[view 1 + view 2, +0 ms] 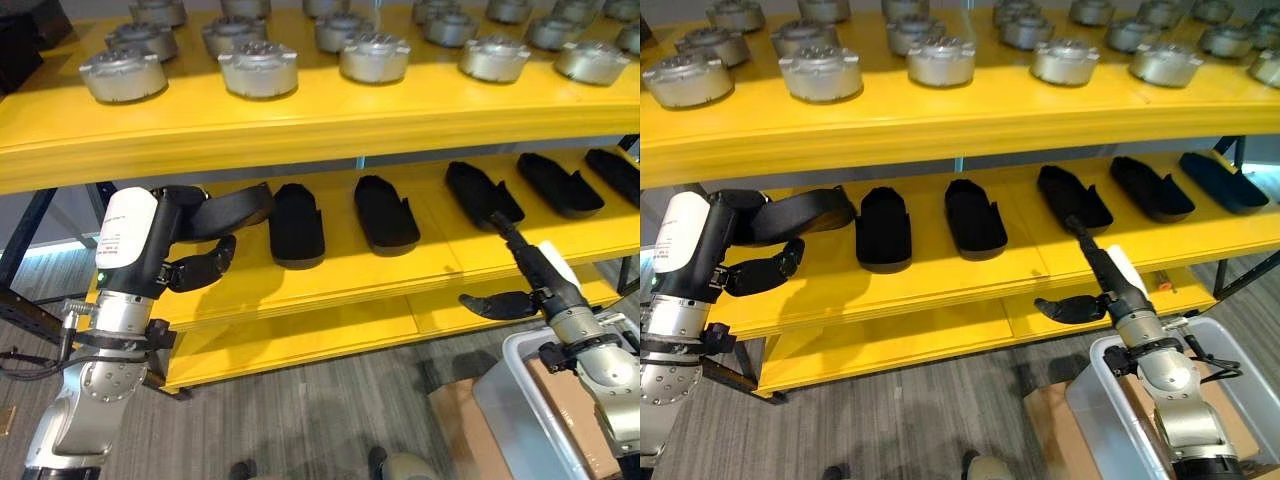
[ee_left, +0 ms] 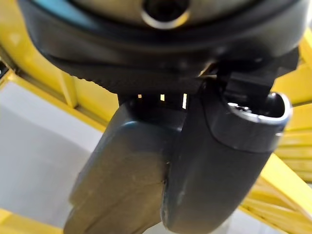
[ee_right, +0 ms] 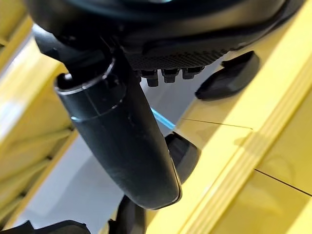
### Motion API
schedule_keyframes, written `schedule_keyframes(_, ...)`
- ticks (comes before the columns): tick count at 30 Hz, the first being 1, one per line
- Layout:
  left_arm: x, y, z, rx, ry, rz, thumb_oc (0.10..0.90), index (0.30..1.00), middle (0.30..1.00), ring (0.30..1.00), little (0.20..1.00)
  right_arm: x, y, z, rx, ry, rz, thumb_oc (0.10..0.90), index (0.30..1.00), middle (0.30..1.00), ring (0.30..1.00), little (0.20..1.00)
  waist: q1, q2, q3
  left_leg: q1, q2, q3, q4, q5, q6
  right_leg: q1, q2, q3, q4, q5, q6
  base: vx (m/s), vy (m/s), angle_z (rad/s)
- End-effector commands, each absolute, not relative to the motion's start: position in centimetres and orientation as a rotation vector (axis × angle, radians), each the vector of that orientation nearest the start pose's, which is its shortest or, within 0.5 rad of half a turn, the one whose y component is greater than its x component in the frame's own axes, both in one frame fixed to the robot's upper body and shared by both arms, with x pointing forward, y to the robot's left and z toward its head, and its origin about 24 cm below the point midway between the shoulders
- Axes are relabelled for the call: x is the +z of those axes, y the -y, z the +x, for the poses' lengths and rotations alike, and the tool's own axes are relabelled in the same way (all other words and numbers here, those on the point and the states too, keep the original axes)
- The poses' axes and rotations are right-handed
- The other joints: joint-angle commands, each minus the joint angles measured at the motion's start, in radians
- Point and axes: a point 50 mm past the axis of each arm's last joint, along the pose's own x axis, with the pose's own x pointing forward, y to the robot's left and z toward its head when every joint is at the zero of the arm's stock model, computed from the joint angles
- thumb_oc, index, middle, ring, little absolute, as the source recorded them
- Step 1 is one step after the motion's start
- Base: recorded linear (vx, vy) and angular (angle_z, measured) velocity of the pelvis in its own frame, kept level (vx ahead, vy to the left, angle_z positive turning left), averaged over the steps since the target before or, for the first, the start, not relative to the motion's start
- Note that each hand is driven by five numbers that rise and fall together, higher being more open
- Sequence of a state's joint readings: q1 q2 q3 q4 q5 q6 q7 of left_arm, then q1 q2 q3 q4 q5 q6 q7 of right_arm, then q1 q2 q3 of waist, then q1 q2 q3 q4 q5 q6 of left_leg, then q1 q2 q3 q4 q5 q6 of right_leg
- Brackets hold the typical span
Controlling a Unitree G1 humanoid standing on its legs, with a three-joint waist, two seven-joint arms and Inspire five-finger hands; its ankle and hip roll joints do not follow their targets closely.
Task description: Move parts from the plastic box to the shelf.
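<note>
The yellow shelf (image 1: 330,285) has a middle board carrying a row of several black shoe-shaped parts (image 1: 385,212). At its left end my left hand (image 1: 170,235) is shut on one more black part (image 1: 238,207), held just above the board, with the thumb (image 1: 203,266) under it. The same part (image 2: 122,180) is beside the thumb in the left wrist view. My right hand (image 1: 545,275) is open at the board's front right. Its straight fingers (image 1: 505,228) point at a black part (image 1: 483,192) and its thumb (image 1: 497,304) sticks out sideways. The plastic box (image 1: 520,400) stands at lower right.
The top board (image 1: 300,125) holds several round silver metal parts (image 1: 258,68) in rows. A cardboard box (image 1: 460,420) sits on the floor beside the plastic box. A lower yellow board (image 1: 300,340) lies under the middle one.
</note>
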State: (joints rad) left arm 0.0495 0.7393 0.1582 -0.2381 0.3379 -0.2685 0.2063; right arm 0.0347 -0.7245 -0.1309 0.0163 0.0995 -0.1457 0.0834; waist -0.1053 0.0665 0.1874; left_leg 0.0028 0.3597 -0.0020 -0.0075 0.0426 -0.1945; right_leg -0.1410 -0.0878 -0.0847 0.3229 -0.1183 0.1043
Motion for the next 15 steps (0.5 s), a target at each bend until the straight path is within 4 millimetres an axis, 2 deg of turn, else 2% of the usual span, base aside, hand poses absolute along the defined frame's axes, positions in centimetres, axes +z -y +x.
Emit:
schedule_keyframes(1, 23.4, -24.2, 22.7, 0.223, 0.917, 1.012, 0.4, 0.3, 0.3, 0.3, 0.3, 15.7, 28.3, 24.7, -0.007, 0.361, -0.657, 0.9, 1.0, 1.0, 1.0, 1.0, 0.006, -0.056, -0.111, -0.033, 0.01, 0.01, -0.014, 0.092, 0.0, 0.091, -0.051, -0.029, -0.066, -0.03, 0.012, 0.11, 0.198, -0.06)
schedule_keyframes(2, 23.4, -24.2, 22.7, 0.222, 0.917, 1.012, 0.4, 0.3, 0.3, 0.3, 0.3, 15.7, 28.3, 24.7, -0.008, 0.361, -0.656, 0.9, 1.0, 1.0, 1.0, 1.0, 0.006, -0.057, -0.111, -0.033, 0.009, 0.009, -0.012, 0.091, 0.001, 0.092, -0.053, -0.029, -0.066, -0.03, 0.012, 0.11, 0.169, 0.04)
schedule_keyframes(4, 23.1, -23.8, 23.3, 0.197, 0.907, 1.003, 0.4, 0.3, 0.3, 0.3, 0.3, 15.1, 28.4, 24.4, -0.035, 0.344, -0.65, 0.9, 1.0, 1.0, 1.0, 1.0, 0.001, -0.08, -0.113, -0.038, -0.032, 0.036, 0.065, 0.021, 0.01, 0.148, -0.109, -0.032, -0.105, -0.007, 0.041, 0.15, 0.237, 0.17)
schedule_keyframes(5, 23.1, -23.7, 23.4, 0.195, 0.908, 1.003, 0.4, 0.3, 0.3, 0.3, 0.3, 15.1, 28.4, 24.4, -0.037, 0.343, -0.65, 0.9, 1.0, 1.0, 1.0, 1.0, 0.002, -0.083, -0.111, -0.038, -0.036, 0.036, 0.072, 0.016, 0.012, 0.153, -0.112, -0.032, -0.109, -0.006, 0.043, 0.1, 0.195, 0.18)
schedule_keyframes(8, 22.9, -23.8, 23.9, 0.187, 0.886, 1.027, 0.4, 0.3, 0.3, 0.3, 0.3, 14.7, 28.1, 24.5, -0.035, 0.335, -0.636, 0.9, 1.0, 1.0, 1.0, 1.0, 0.002, -0.103, -0.109, -0.038, -0.068, 0.057, 0.146, -0.049, 0.022, 0.193, -0.156, -0.019, -0.15, 0.014, 0.067, 0.1, 0.182, 0.11)
schedule_keyframes(12, 22.8, -24.0, 24.1, 0.187, 0.873, 1.044, 0.4, 0.3, 0.3, 0.3, 0.3, 14.5, 28.0, 24.5, -0.035, 0.333, -0.628, 0.9, 1.0, 1.0, 1.0, 1.0, 0.005, -0.117, -0.11, -0.04, -0.077, 0.066, 0.177, -0.072, 0.023, 0.205, -0.166, -0.01, -0.165, 0.021, 0.073, 0.06, 0.09, -0.02)
schedule_keyframes(15, 22.7, -24.5, 24.3, 0.206, 0.85, 1.098, 0.4, 0.3, 0.3, 0.3, 0.3, 14.1, 28.0, 24.5, -0.036, 0.318, -0.623, 0.9, 1.0, 1.0, 1.0, 1.0, 0.008, -0.137, -0.122, -0.038, -0.082, 0.082, 0.216, -0.108, 0.029, 0.223, -0.179, -0.001, -0.183, 0.027, 0.084, 0.09, 0.093, -0.12)
